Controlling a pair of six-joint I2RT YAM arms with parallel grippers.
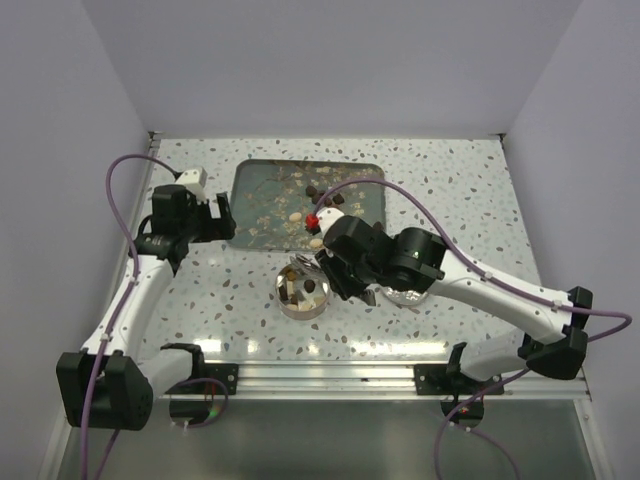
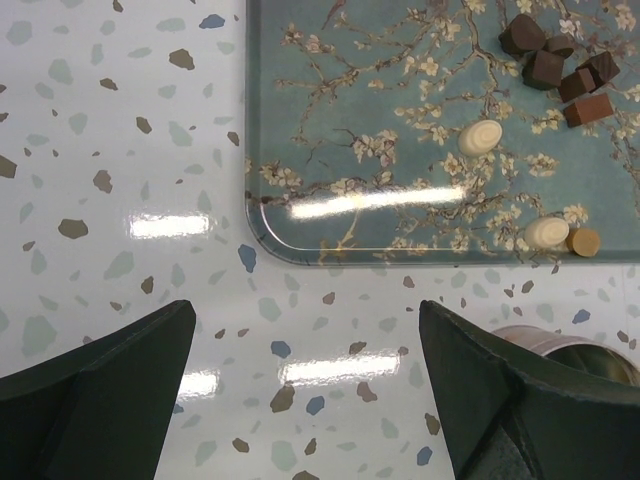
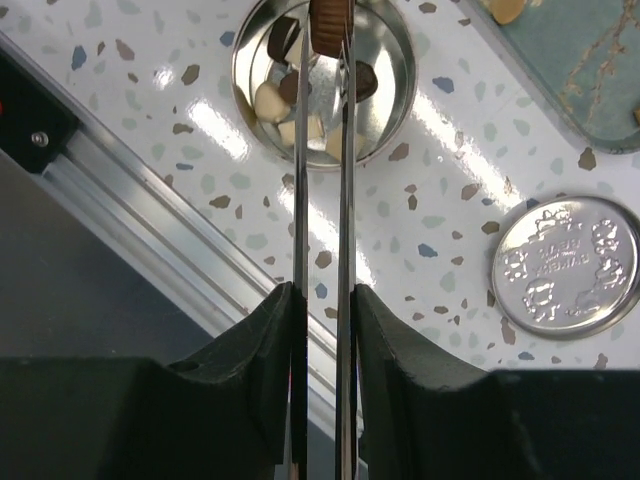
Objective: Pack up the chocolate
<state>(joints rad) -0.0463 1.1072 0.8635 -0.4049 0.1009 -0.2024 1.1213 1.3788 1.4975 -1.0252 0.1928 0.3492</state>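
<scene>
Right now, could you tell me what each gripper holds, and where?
The right gripper clamps tweezers behind their tips, which pinch a brown chocolate above the tin. The left gripper holds nothing.

Floral tray (image 2: 350, 100), embossed silver lid (image 3: 566, 266)

Shiny metal tin (image 3: 393, 60) — glossy tray (image 2: 380, 90)

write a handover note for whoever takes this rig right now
left gripper: open, empty, over the table by the floral tray corner.
right gripper: shut on tweezers pinching a brown chocolate above the open round tin.
done: several chocolates in the tin; lid lies beside it.
left: drop this piece, then move the dark pieces, cream pieces and tan piece off the tray.
</scene>
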